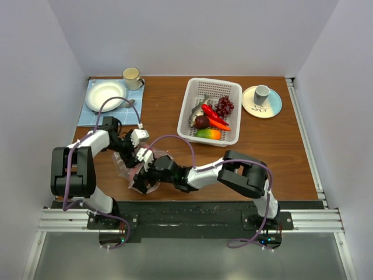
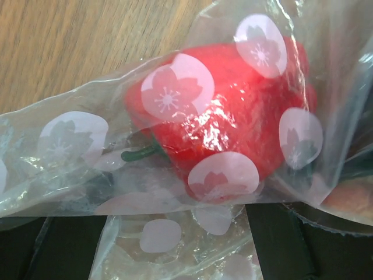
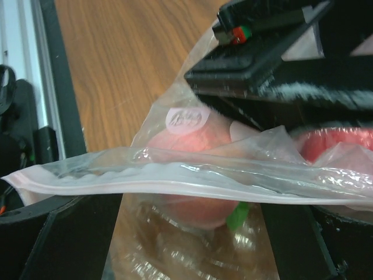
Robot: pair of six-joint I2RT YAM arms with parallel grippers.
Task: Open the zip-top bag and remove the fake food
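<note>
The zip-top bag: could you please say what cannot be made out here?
- Top external: the left gripper and right gripper cover the zip-top bag; open or sealed, unclear.
- Left wrist: printed plastic veils the red fake fruit; kind uncertain.
- Right wrist: the zip strip crosses the fingers; grip unclear.

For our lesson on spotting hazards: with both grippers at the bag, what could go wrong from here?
The left gripper and right gripper crowd together at the zip-top bag, so they may collide. The bag lies close to the table's near edge; the red fake food, once freed, might roll off.
</note>
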